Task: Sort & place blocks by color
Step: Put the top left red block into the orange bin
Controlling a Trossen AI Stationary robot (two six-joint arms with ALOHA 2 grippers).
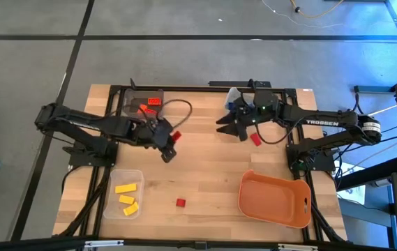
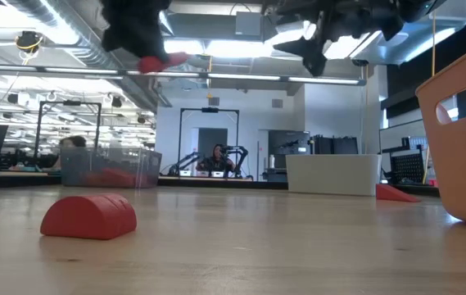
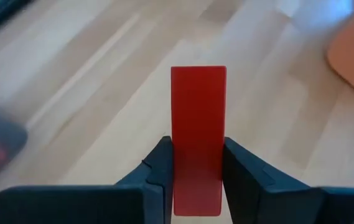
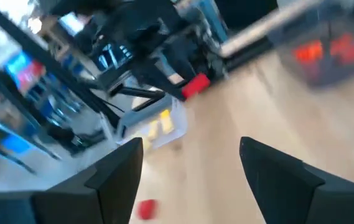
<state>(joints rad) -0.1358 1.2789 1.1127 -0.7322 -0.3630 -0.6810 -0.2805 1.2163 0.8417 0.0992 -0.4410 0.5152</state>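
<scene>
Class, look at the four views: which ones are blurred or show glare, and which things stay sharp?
Right wrist view: streaked with motion blur; the yellow blocks are smeared. Left wrist view: the held red block is crisp, the table behind it soft. Low view: bright ceiling lights glare, the arms overhead show as dark silhouettes. High view: evenly lit, a blue cast in the upper right corner.

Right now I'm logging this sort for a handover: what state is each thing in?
Left gripper: shut on a red block, held above the table.
Right gripper: open, empty.
Grey bin: holds red blocks.
Clear bin: holds three yellow blocks.
Orange tray: looks empty.
Loose red block: on the table, between the clear bin and the tray.
Red block: on the table by the right gripper.
</scene>
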